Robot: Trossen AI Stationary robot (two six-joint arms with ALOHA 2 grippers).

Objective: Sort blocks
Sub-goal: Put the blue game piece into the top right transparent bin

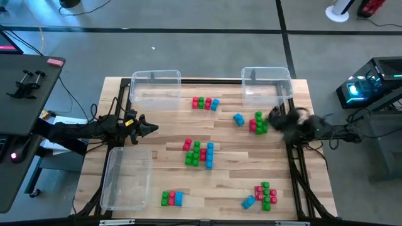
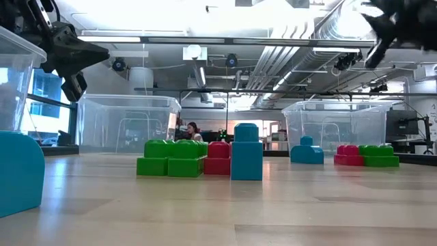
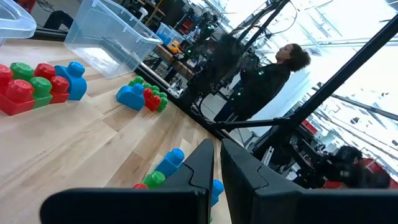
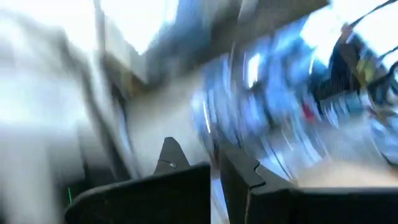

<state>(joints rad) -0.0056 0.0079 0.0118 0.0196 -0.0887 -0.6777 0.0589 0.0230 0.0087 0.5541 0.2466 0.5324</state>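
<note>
The blocks lie in small red, green and blue clusters on the wooden table: a row (image 1: 205, 103) at the far middle, a big cluster (image 1: 199, 152) in the centre, one (image 1: 171, 198) at the near edge, one (image 1: 265, 194) at the near right, and a blue block (image 1: 239, 118) beside a red-green pair (image 1: 258, 123). My left gripper (image 1: 154, 129) hangs shut over the table's left side, level, pointing right. My right gripper (image 1: 273, 115) is blurred and shut, high above the table (image 2: 382, 27), just right of the red-green pair.
Three clear plastic bins stand on the table: far left (image 1: 155, 88), far right (image 1: 267, 85) and near left (image 1: 128, 177). A person (image 3: 273, 74) stands in the room beyond the table. Bare wood lies between the clusters.
</note>
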